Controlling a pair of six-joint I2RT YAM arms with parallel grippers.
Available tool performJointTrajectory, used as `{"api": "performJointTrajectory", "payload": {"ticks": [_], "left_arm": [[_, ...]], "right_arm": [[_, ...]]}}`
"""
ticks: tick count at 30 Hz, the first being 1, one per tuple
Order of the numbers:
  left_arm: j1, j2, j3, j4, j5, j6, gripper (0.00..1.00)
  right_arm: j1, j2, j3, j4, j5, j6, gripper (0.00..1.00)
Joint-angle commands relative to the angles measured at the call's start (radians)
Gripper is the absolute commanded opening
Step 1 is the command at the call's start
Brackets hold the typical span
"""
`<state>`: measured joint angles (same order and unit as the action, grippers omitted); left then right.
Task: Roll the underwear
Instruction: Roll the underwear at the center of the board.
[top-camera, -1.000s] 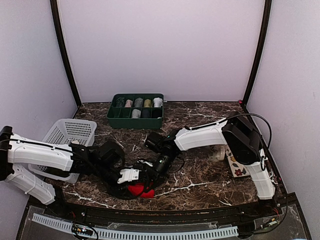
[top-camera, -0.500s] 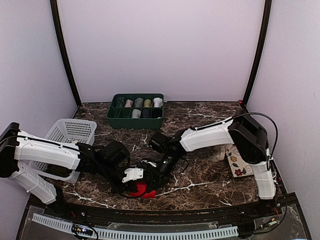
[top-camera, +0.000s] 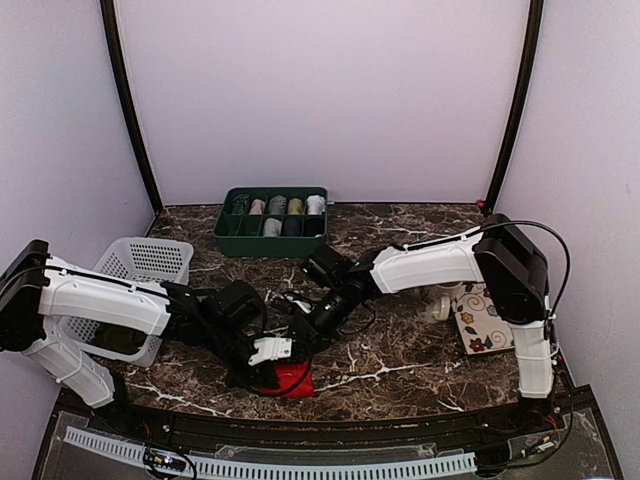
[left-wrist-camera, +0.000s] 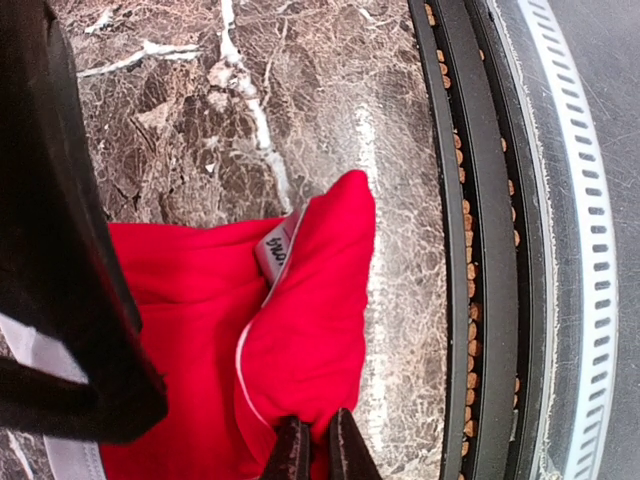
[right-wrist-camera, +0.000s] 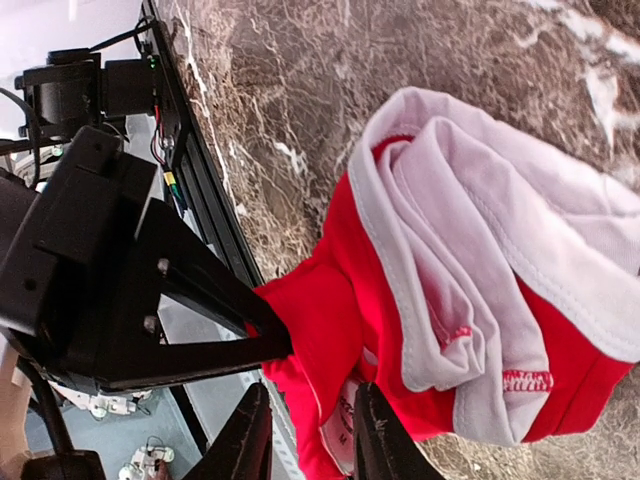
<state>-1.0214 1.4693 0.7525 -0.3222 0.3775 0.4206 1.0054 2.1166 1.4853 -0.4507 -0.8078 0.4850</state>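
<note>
We find the marble table (top-camera: 400, 225) bare at centre right of the top view, room enough to pass; the green tray (top-camera: 272, 222) blocks upper centre; the white basket (top-camera: 140, 262) fills the left; the left arm (top-camera: 110, 300) and right arm (top-camera: 430, 265) converge low centre, crowding the underwear (top-camera: 292, 378); the black rail (top-camera: 400, 425) closes the bottom edge.

The underwear (top-camera: 290, 378) lies at the near middle of the surface (top-camera: 400, 240), close to its front edge. The left gripper (top-camera: 268, 368) is on its left side and the right gripper (top-camera: 302, 338) just behind it. A divided tray (top-camera: 272, 237) holding rolled garments (top-camera: 278, 206) sits at the back centre. A basket (top-camera: 140, 262) stands at far left, a patterned card (top-camera: 478, 322) at right.
</note>
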Motion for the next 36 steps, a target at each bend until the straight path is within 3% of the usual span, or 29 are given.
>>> {"api": "performJointTrajectory", "payload": {"ticks": [1, 10, 16, 23, 32, 36], "left_arm": [[0.011, 0.031, -0.002, -0.087, 0.018, -0.028, 0.0], [0.116, 0.078, 0.07, -0.152, 0.13, -0.065, 0.0], [0.155, 0.206, 0.162, -0.211, 0.194, -0.058, 0.0], [0.177, 0.347, 0.252, -0.266, 0.23, -0.061, 0.0], [0.252, 0.392, 0.248, -0.279, 0.269, -0.045, 0.0], [0.26, 0.441, 0.272, -0.289, 0.278, -0.03, 0.0]], "right_arm": [[0.013, 0.038, 0.026, 0.058, -0.001, 0.016, 0.27], [-0.052, 0.049, -0.125, 0.039, 0.123, -0.072, 0.25], [-0.083, 0.037, -0.108, -0.009, 0.158, -0.148, 0.25], [-0.116, -0.099, -0.166, 0.072, 0.224, -0.167, 0.27], [-0.12, -0.417, -0.529, 0.385, 0.269, -0.19, 0.35], [-0.077, -0.496, -0.597, 0.522, 0.269, -0.234, 0.41]]}}
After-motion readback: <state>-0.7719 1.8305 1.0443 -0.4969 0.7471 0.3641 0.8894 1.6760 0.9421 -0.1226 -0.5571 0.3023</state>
